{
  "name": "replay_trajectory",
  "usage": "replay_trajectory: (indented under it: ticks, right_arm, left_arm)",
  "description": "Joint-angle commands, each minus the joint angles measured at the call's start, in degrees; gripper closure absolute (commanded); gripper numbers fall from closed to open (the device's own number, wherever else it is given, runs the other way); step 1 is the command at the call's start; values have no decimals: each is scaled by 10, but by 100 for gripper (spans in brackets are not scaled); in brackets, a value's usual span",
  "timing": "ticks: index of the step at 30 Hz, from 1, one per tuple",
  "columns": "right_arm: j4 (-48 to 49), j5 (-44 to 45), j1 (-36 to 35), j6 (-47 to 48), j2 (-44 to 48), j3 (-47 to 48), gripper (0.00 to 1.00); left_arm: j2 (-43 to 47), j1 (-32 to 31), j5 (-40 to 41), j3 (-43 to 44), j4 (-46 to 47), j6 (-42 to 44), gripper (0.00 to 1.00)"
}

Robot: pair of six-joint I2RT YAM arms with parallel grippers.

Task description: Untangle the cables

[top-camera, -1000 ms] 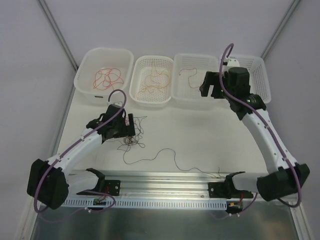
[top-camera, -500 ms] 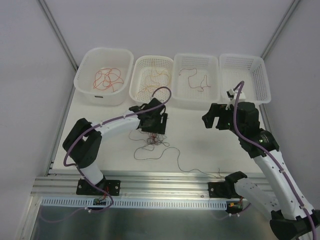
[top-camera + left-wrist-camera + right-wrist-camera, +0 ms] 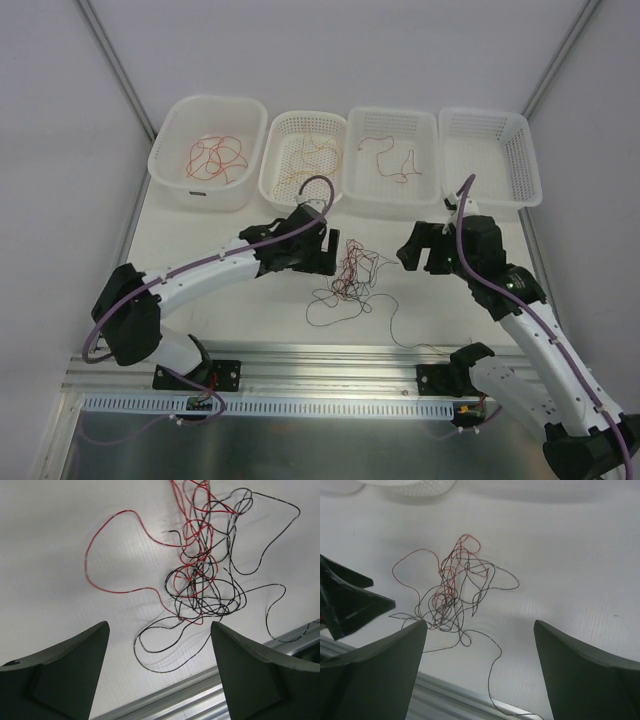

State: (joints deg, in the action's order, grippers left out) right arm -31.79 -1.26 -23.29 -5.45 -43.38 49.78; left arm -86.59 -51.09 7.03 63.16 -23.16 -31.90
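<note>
The cables (image 3: 350,270) lie in a small tangle of thin black and red wires on the white table, between my two grippers. My left gripper (image 3: 332,256) is open and empty just left of the tangle. My right gripper (image 3: 408,250) is open and empty a little to its right. In the left wrist view the tangle (image 3: 202,577) lies ahead of the open left gripper (image 3: 159,626), apart from both fingers. In the right wrist view the tangle (image 3: 450,597) lies ahead and left of the open right gripper (image 3: 480,623). A long black strand (image 3: 398,328) trails towards the front rail.
Four white baskets stand along the back. The left tub (image 3: 170,150) holds red cables, the second (image 3: 275,170) an orange one, the third (image 3: 360,170) a red-brown one, the fourth (image 3: 500,120) shows none. A metal rail (image 3: 330,360) runs along the near edge.
My left arm has swung right, and the tangle now lies further right, near the table's middle. My right arm has drawn back from the baskets and come down beside the tangle.
</note>
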Motion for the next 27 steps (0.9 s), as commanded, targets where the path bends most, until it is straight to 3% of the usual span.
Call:
replay_trajectory:
  ticks: [1, 4, 8, 17, 21, 22, 25, 27]
  right_arm:
    - [30, -31, -25, -54, -28, -25, 7]
    - [50, -14, -58, -74, -64, -39, 7]
    - [69, 52, -118, -130, -108, -43, 7]
    - [135, 155, -204, -224, -236, -36, 5]
    - [154, 187, -221, -255, -290, -34, 5]
    - [160, 187, -221, -262, -302, -32, 5]
    - [176, 177, -223, -274, -352, -32, 7]
    - [190, 165, -225, -275, -376, -40, 9]
  left_arm:
    - [69, 44, 36, -43, -8, -71, 16]
    - [72, 94, 12, -73, -7, -95, 16]
    - [27, 121, -35, -48, -7, -81, 17]
    - [-105, 121, -57, 14, -3, -76, 30]
    - [-119, 121, -61, 7, 1, -84, 48]
    - [-112, 121, -60, 4, 1, -85, 61]
    - [-79, 121, -51, -13, 0, -84, 85]
    - [-53, 121, -31, -31, 0, -83, 93]
